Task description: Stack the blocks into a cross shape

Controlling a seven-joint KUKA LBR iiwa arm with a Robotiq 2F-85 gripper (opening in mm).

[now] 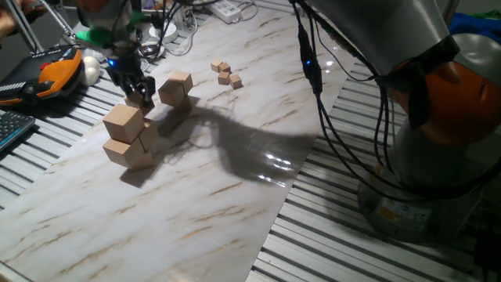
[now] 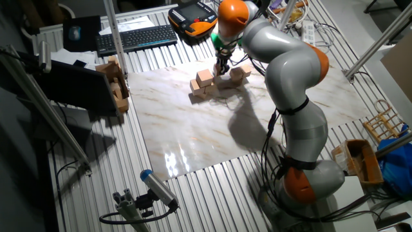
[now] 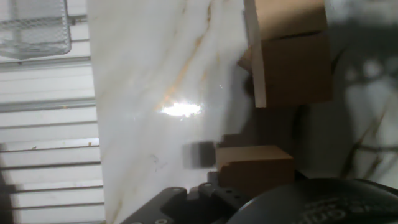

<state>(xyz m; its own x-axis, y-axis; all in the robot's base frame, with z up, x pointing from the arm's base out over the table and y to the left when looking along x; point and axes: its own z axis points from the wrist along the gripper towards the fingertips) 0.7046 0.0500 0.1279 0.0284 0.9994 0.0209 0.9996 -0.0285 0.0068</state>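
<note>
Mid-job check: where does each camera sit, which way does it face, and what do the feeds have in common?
One fixed view: raised above the board's edge, facing the stacked blocks and gripper; arm base at right.
The other fixed view: high, looking down on the marble board; whole arm shows.
Hand view: on the hand, looking along the fingers at blocks; only the hand's dark housing shows.
Shared: both fixed views show stack and gripper.

— Where are the blocks?

— In the upper left of one fixed view: a stack of plain light-tan wooden cubes, one block atop a lower block.

— Others?

— A third block is tucked behind the stack, partly hidden. Another block sits tilted, just right of it, nearer the top edge.
</note>
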